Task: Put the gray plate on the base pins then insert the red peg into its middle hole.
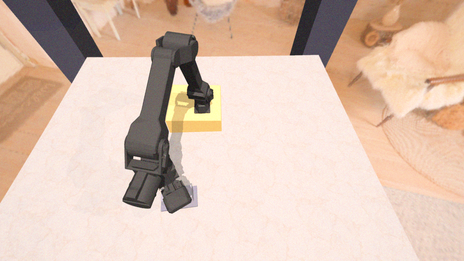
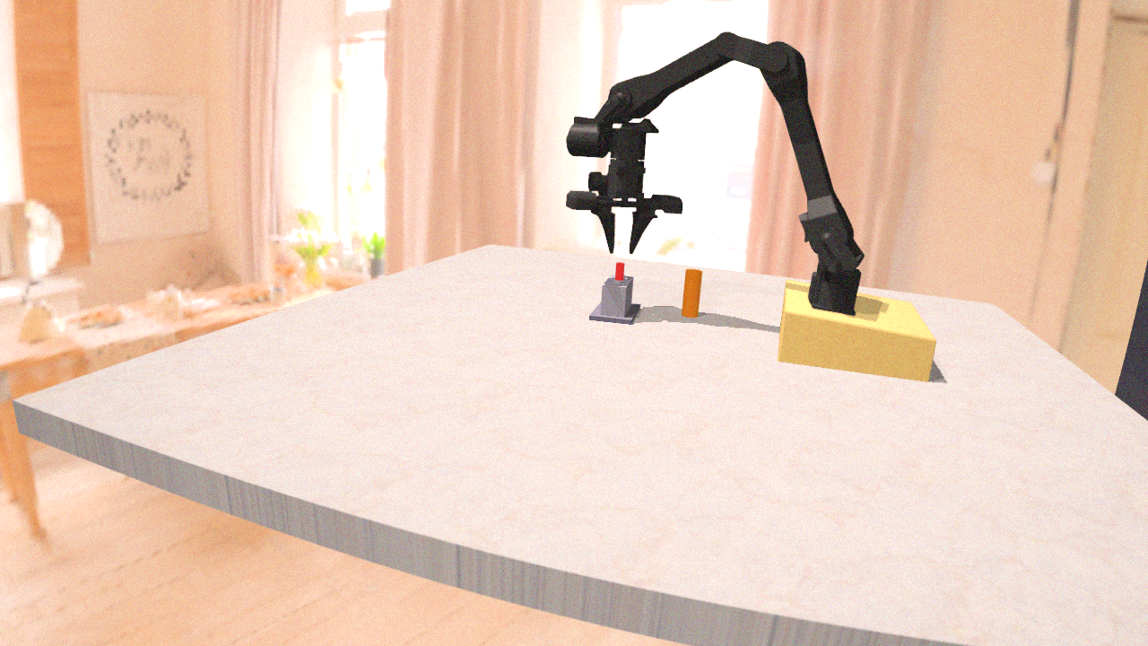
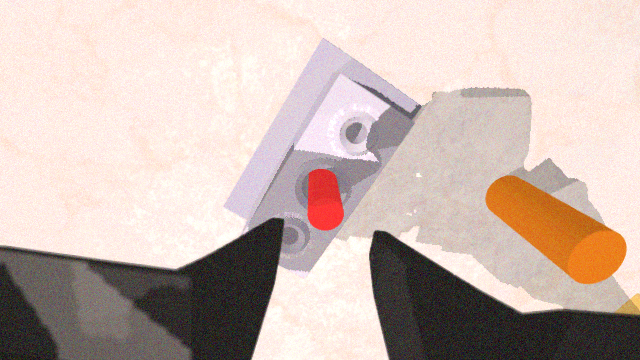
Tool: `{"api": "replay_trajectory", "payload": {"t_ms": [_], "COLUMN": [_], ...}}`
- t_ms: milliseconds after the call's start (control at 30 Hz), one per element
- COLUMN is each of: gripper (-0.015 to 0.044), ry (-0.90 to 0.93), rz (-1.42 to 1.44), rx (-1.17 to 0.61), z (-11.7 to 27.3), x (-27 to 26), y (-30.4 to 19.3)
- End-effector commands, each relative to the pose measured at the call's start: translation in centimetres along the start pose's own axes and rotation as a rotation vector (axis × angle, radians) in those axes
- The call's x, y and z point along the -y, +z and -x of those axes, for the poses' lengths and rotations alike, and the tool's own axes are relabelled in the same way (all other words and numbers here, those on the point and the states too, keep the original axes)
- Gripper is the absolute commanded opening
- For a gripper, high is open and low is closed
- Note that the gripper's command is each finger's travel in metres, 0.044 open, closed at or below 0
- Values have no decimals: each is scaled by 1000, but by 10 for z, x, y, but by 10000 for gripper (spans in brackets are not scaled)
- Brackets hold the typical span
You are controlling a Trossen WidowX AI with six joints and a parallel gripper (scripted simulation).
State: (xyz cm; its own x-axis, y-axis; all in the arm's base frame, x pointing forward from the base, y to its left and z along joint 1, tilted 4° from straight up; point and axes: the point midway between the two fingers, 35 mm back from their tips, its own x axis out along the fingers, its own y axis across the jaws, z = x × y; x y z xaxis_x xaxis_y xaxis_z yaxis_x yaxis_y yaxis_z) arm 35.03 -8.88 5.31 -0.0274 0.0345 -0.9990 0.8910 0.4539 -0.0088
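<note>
Gripper points straight down, fingers apart, nothing between them; tips hang just above the red peg. Peg stands upright in the middle hole of the gray plate, upper end sticking out, free of the fingers. Plate appears flat on the gray base; seam between the two too small to make out. From overhead, the gripper hides the peg. Orange cylinder stands upright near the base, not touching it. Farther out, the black arm rises from a yellow block on the pale table
</note>
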Motion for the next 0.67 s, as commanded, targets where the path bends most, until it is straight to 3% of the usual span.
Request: {"api": "replay_trajectory", "payload": {"t_ms": [0, 633], "gripper": [150, 150], "ry": [1, 1], "rz": [2, 2], "rx": [5, 5], "z": [4, 14], "x": [0, 0], "y": [0, -3]}}
